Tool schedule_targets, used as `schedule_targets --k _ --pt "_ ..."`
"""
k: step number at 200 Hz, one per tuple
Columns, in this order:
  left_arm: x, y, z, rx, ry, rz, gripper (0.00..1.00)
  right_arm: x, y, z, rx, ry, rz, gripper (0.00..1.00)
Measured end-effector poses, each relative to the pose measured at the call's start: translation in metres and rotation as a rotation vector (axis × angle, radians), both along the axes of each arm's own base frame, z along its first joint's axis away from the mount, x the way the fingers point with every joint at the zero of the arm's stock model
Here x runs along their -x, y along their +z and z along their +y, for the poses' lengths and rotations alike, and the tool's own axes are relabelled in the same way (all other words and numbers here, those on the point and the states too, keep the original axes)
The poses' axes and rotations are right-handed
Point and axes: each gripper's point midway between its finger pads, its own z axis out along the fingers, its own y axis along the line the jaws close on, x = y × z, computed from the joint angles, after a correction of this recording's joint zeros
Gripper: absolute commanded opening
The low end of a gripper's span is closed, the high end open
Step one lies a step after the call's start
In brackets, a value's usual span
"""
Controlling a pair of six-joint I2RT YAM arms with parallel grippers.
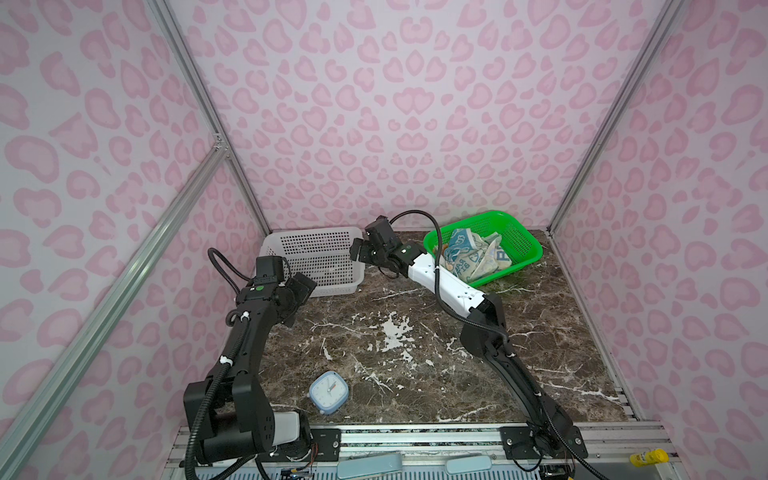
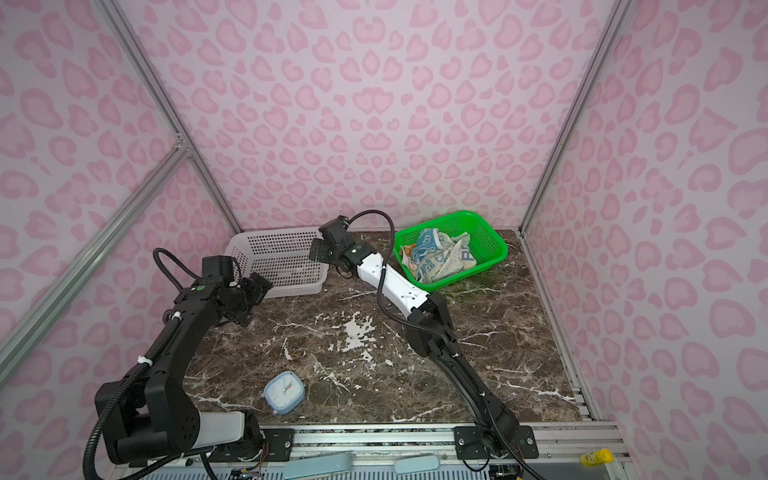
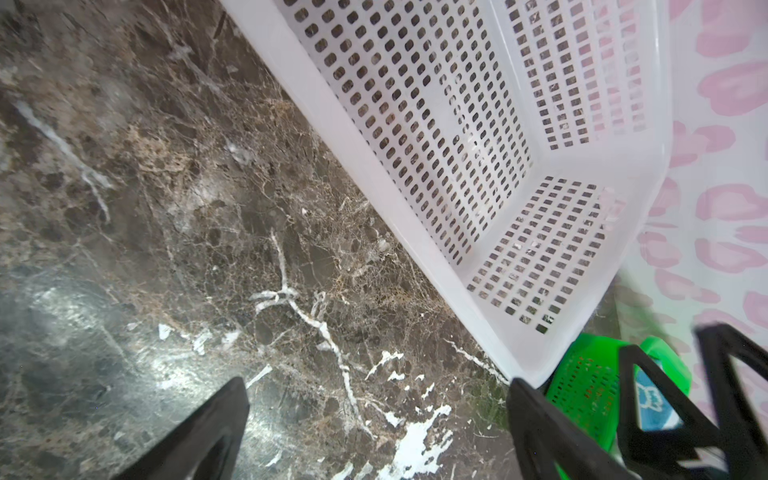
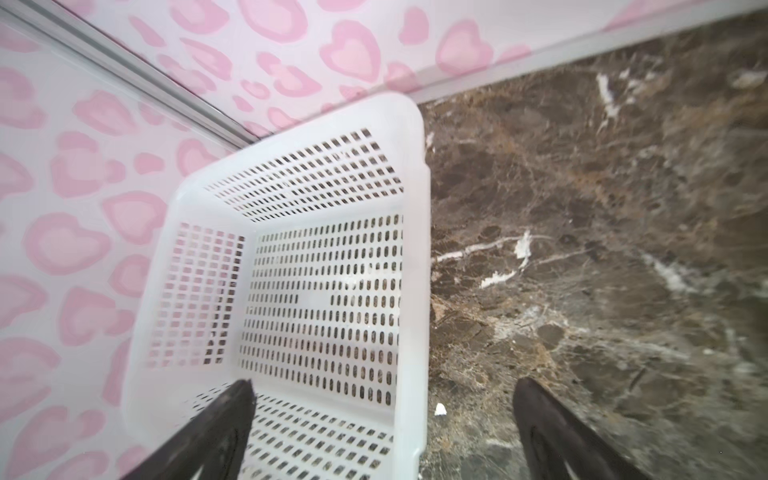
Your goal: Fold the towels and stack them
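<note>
In both top views the towels (image 1: 473, 255) (image 2: 436, 257) lie crumpled in the green basket (image 1: 530, 249), far right on the tabletop (image 1: 415, 353); there seem to be several.

Left wrist: the left pincer (image 3: 376, 386) gapes wide and empty beside the white basket (image 3: 415, 124).

Right wrist: the right pincer (image 4: 384, 384) gapes wide and empty over that basket's rim.

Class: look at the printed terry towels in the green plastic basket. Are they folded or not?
Not folded. The printed terry towels lie in a crumpled heap inside the green plastic basket, in both top views.
</note>
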Motion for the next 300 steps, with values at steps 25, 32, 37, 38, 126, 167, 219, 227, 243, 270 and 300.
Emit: schedule_targets --k 25,32,37,38,126,167,219,227,243,270,300 --pt "-0.003 -0.008 0.009 0.039 0.062 0.011 0.97 0.009 0.038 -0.029 0.046 0.044 -0.046 0.98" --pt "-0.004 -0.012 0.011 0.05 0.073 0.021 0.96 0.014 0.044 -0.039 0.069 0.054 -0.053 0.98" --pt "-0.005 -0.015 0.013 0.055 0.083 0.027 0.96 0.018 0.047 -0.046 0.086 0.059 -0.056 0.98" --pt "-0.005 -0.015 0.013 0.055 0.085 0.027 0.96 0.02 0.047 -0.048 0.092 0.061 -0.056 0.98" --pt "-0.042 -0.041 0.028 0.12 0.145 0.055 0.8 0.122 0.03 -0.14 0.327 0.172 -0.059 0.98" --pt "-0.049 -0.055 0.028 0.144 0.155 0.081 0.56 0.153 0.0 -0.154 0.381 0.209 -0.04 0.98" --pt "-0.059 -0.053 0.034 0.129 0.173 0.065 0.31 0.174 -0.032 -0.157 0.452 0.254 -0.021 0.98" --pt "-0.06 -0.052 0.035 0.13 0.175 0.062 0.29 0.174 -0.035 -0.161 0.461 0.245 -0.019 0.98" --pt "-0.061 -0.051 0.035 0.139 0.194 0.057 0.21 0.168 -0.036 -0.167 0.467 0.214 -0.021 0.98" --pt "-0.074 -0.041 0.038 0.144 0.193 0.024 0.03 0.155 -0.027 -0.173 0.454 0.162 -0.047 0.98" --pt "-0.083 -0.037 0.045 0.129 0.209 0.02 0.03 0.143 -0.014 -0.175 0.432 0.129 -0.076 0.98"
